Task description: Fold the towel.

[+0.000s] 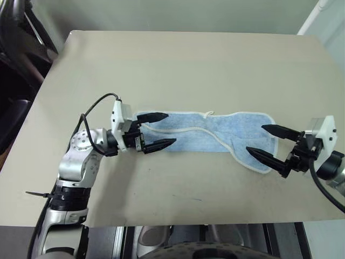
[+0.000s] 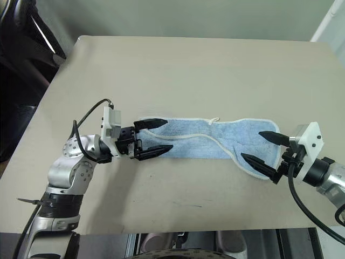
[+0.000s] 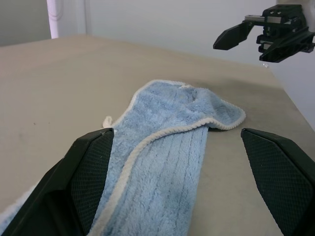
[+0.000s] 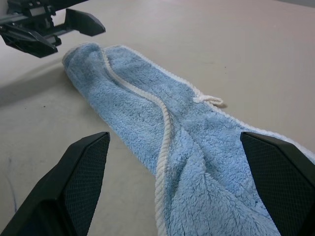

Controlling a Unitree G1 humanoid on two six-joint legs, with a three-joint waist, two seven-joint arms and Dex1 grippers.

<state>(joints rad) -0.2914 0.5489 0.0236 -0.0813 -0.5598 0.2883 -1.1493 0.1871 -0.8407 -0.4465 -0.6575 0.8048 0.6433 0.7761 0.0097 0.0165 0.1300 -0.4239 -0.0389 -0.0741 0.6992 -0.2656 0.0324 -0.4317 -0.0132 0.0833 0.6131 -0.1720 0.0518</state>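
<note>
Towel (image 1: 207, 135) lies flat on beige surface (image 1: 178, 70), stretched as long strip between my arms, white loop (image 1: 209, 113) at far edge. My left end effector (image 1: 156, 131) spread wide over towel's left end, nothing held. My right end effector (image 1: 266, 141) spread wide over right end, nothing held.

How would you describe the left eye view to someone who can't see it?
A light blue towel, already folded lengthwise into a long strip, lies across a beige table. The robot's left gripper sits open at one end and its right gripper open at the other, neither holding the cloth.
</note>
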